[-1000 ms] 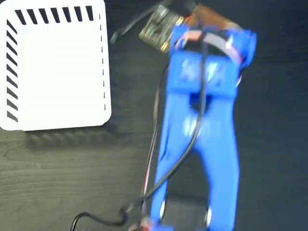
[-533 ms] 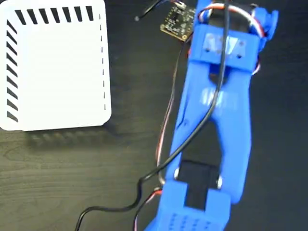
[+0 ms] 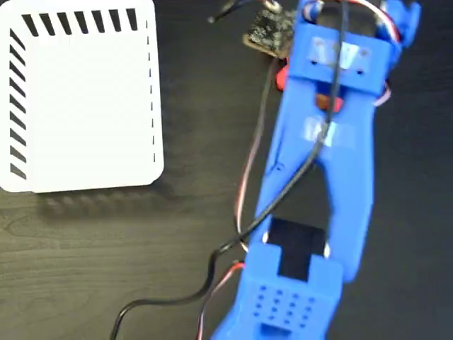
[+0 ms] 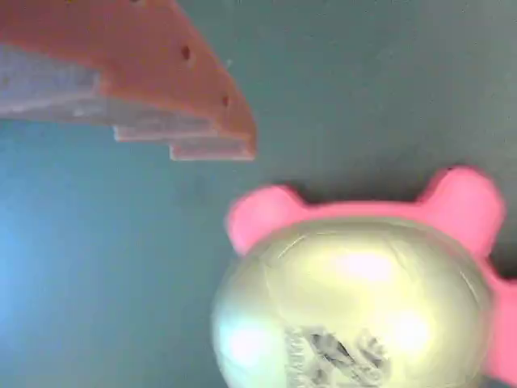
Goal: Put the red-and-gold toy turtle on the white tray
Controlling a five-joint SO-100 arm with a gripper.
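Turtle (image 4: 355, 299) fills the lower right of the wrist view, very close to the camera: shiny pale-gold domed shell with a dark printed mark low on it, pink-red stubby legs poking out at the upper left and upper right of the shell. It sits on the dark table (image 4: 97, 267), which reads blue-grey in this view. One reddish-orange gripper finger (image 4: 153, 73) comes in from the top left, its stepped tip above and left of the turtle, clear of it with table showing between. Only that finger is in the wrist view, so whether the jaws are apart or together cannot be told.

In the fixed view, the blue arm (image 3: 318, 184) runs from the bottom centre up to the top right, covering most of the turtle; only bits of red (image 3: 281, 76) peek out at the arm's left edge near the top. A small circuit board (image 3: 267, 30) sits just beside the arm's upper end, up and left of those red bits. Black and red cables (image 3: 233, 241) trail down the arm's left side to the bottom edge.

White tray (image 3: 81, 99) lies flat well left of the turtle, at the top left corner, black slanted slots along its top and left rims. Nothing sits on it.
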